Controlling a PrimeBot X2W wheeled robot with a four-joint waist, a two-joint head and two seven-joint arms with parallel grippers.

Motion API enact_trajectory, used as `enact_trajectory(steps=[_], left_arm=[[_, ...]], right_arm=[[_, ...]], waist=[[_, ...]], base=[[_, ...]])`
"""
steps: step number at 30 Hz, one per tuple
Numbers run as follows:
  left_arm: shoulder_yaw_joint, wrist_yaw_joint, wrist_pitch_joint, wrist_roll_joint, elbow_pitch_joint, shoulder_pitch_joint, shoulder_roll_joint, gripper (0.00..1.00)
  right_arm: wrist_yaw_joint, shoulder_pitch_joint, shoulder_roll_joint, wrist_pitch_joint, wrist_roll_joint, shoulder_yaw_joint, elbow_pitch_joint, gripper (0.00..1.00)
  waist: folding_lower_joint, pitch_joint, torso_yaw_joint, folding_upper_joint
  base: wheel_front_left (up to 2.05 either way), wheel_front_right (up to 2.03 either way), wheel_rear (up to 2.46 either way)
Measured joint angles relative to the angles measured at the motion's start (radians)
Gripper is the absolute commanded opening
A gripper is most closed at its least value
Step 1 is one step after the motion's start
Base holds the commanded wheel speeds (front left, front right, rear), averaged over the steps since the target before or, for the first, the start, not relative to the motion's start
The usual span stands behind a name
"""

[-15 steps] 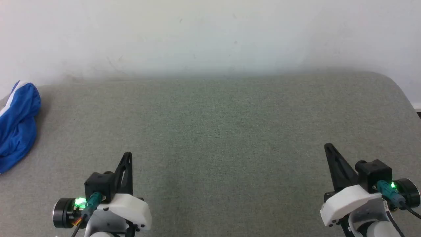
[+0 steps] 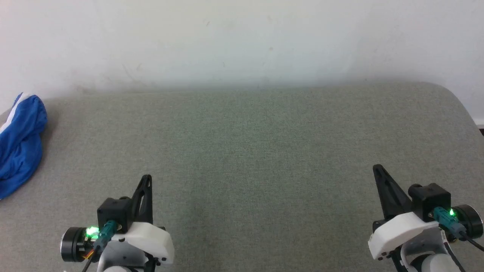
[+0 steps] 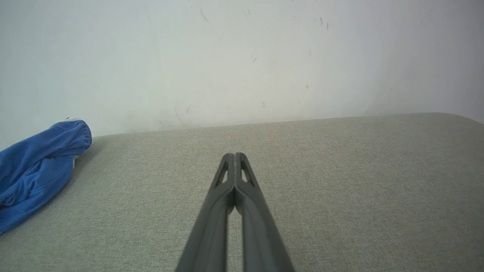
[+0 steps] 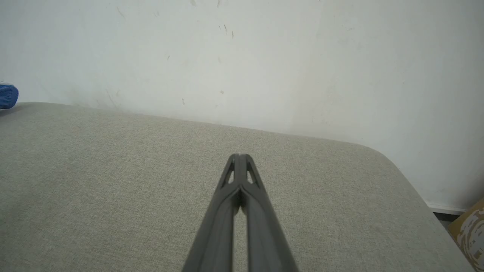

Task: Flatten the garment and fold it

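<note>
The garment point(image 2: 19, 143), bright blue shorts with a white stripe, lies bunched up at the far left edge of the grey cushioned surface point(image 2: 249, 151), partly cut off by the frame. In the left wrist view the garment point(image 3: 36, 168) sits at the left, its gathered waistband toward the wall. A small blue corner of the garment point(image 4: 7, 96) shows in the right wrist view. My left gripper point(image 2: 146, 177) hovers at the lower left, shut and holding nothing, well right of the shorts. At the lower right my right gripper point(image 2: 376, 167) is also shut and empty.
A white wall point(image 2: 242, 37) rises behind the surface. The surface's rounded right corner point(image 2: 459, 100) drops off to the floor, where a brown cardboard box point(image 4: 470, 230) stands.
</note>
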Motion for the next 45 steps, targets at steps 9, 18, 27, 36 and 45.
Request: enact_trajectory(steps=[9, 18, 27, 36, 45], left_arm=[[-0.001, 0.0, 0.0, 0.0, 0.0, 0.0, 0.0, 1.0], [-0.006, 0.018, -0.012, 0.0, -0.001, 0.0, 0.0, 1.0], [-0.019, 0.04, -0.028, 0.0, -0.007, 0.0, 0.001, 1.0], [-0.029, 0.066, -0.049, 0.0, -0.01, -0.001, 0.001, 1.0], [-0.035, 0.097, -0.067, -0.001, -0.013, -0.004, 0.001, 1.0]], right_arm=[[0.0, 0.0, -0.001, 0.0, 0.0, 0.0, 0.002, 1.0], [0.0, 0.0, -0.001, -0.011, 0.021, -0.017, 0.001, 1.0], [0.0, 0.0, -0.001, -0.031, 0.033, -0.034, -0.004, 1.0], [0.0, 0.0, -0.001, -0.048, 0.038, -0.038, -0.018, 1.0], [0.0, 0.0, -0.001, -0.066, 0.038, -0.042, -0.026, 1.0]], waist=[[0.0, 0.0, 0.0, -0.0001], [0.0, 0.003, 0.001, 0.0], [0.0, 0.009, 0.016, 0.0], [0.0001, 0.018, 0.056, 0.0], [0.0001, 0.028, 0.113, -0.0002]], base=[[0.0, 0.0, 0.0], [0.0, 0.0, 0.0], [0.0, 0.0, 0.0], [0.0, 0.0, 0.0], [0.0, 0.0, 0.0]])
